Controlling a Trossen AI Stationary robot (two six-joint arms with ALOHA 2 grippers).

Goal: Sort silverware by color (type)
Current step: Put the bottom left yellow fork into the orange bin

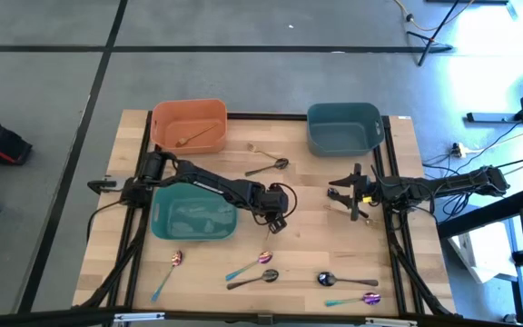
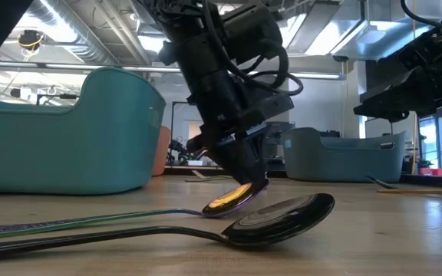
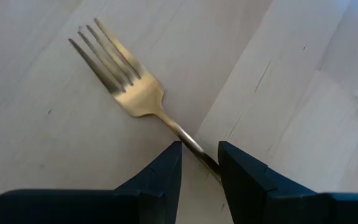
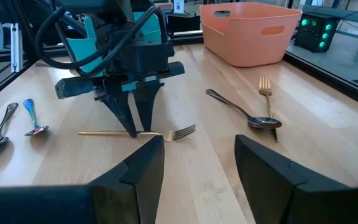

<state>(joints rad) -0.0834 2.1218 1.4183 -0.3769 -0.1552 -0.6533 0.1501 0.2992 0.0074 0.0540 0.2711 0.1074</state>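
My left gripper (image 3: 199, 163): down at the table near its middle, fingers narrowed around the handle of a gold fork (image 3: 132, 93); in the left wrist view the handle runs straight between the two pads.
Gold fork: lying flat on the wood, tines pointing away from my left gripper; in the right wrist view it stretches across the board under the fingertips.
My right gripper (image 4: 197, 163): hovering over the right side of the table, fingers partly open, nothing between them, facing my left arm.
Teal bin (image 1: 193, 220): just beside my left gripper, under my left arm.
Orange bin (image 1: 189, 124): at the far left of the table, with one gold piece (image 1: 191, 138) lying inside.
Blue-grey bin (image 1: 343, 127): at the far right, well apart from my left gripper.
Second gold fork (image 4: 266, 90): on the wood between the orange and blue-grey bins.
Black spoon, far (image 4: 244, 112): just beside that second gold fork.
Iridescent spoon, middle (image 1: 250, 264): on the near half of the table, below my left gripper.
Black spoon, near (image 1: 252, 279): right next to the middle iridescent spoon, closer to the near edge.
Iridescent spoon, left (image 1: 168, 273): near the front-left corner, alone.
Black spoon, right (image 1: 345, 280): on the near right.
Iridescent spoon, right (image 1: 352, 299): just beside that one, nearer the edge.
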